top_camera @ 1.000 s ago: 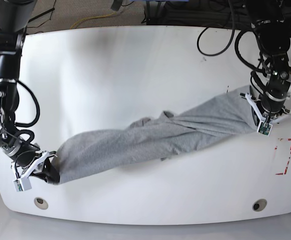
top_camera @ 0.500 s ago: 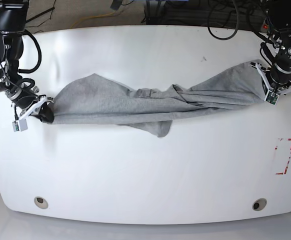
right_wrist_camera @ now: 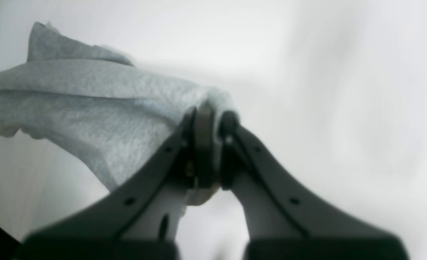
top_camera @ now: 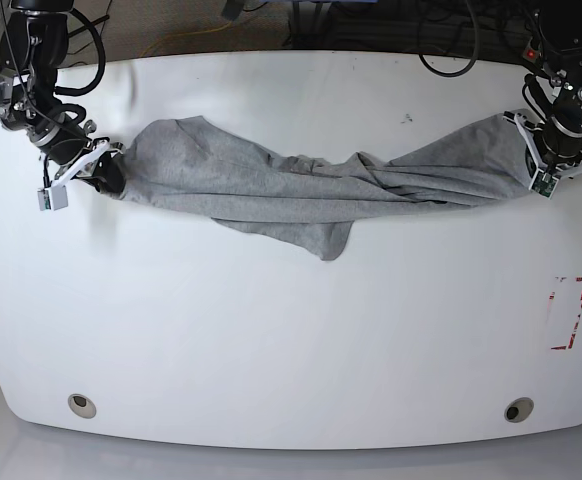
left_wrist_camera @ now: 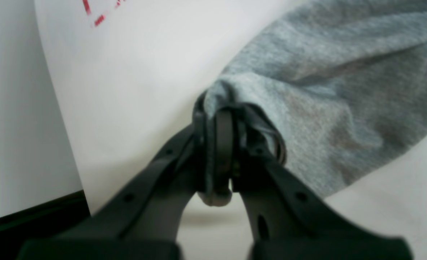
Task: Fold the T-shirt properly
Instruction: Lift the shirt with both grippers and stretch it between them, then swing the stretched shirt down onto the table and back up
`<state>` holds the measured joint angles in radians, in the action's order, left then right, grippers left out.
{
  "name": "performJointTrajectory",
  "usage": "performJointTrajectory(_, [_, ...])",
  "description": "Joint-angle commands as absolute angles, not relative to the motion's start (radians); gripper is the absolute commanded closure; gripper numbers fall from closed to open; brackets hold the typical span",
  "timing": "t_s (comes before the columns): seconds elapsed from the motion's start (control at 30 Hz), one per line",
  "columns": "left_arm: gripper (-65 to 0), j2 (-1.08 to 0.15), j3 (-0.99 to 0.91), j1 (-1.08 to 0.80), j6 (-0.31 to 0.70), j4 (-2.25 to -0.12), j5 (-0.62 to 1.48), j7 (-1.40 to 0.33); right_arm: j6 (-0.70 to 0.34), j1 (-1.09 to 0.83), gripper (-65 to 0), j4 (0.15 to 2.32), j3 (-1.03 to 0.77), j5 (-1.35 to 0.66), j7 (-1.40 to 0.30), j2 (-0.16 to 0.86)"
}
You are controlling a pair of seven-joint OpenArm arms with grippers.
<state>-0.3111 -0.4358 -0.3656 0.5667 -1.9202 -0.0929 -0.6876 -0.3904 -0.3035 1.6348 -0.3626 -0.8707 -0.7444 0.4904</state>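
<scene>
Surface: white bench, rounded corners, two round fittings near the front edge, red dashed marking toward the side of the left arm; cables on the floor behind.
Task thing: T-shirt, heather grey, strung out as a twisted band across the far half of the bench; no lettering visible on the exposed side.
Left gripper: clamped on a bunched end of the cloth; in the wrist view the fabric wraps over the closed fingertips and fans away from them.
Right gripper: likewise closed on the opposite end, cloth gathered between the fingers and trailing off to one side.
Arrangement: grips at opposite ends, arms well apart, probably to pull the garment taut and shake out the twist.
Slack: one loose flap hanging below the band near its middle, resting on the bench; folds converging toward each grip.
Step in hand: judged as spreading, not folding; garment neither flat nor squared.
Risk: uneven tension likely to keep the twist; bunched grips liable to hide which corners are held.
</scene>
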Motion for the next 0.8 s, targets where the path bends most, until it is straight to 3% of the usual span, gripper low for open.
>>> performJointTrajectory(0.0, [0.0,-0.326,-0.438,-0.36,0.57,-1.962,-0.09,-0.673,-0.395,-0.298,0.0,1.653,-0.38,-0.891,-0.722,0.496])
performJointTrajectory(0.2, [0.0,-0.323,-0.438,-0.352,0.65,-1.965,-0.09,-0.673,-0.395,-0.298,0.0,1.652,-0.374,-0.889,-0.72,0.492])
performJointTrajectory(0.37, [0.0,-0.318,-0.438,-0.335,0.648,-1.991,-0.088,-0.674,-0.394,-0.282,0.0,1.669,-0.377,-0.889,-0.72,0.481])
performJointTrajectory(0.67, [0.0,-0.277,-0.41,-0.111,0.642,-1.992,-0.097,-0.684,-0.394,-0.09,0.0,1.69,-0.366,-0.888,-0.722,0.579])
performJointTrajectory(0.77, [0.0,-0.277,-0.384,-0.021,0.596,-1.992,-0.097,-0.725,-0.394,0.002,0.0,1.689,-0.325,-0.888,-0.722,0.63])
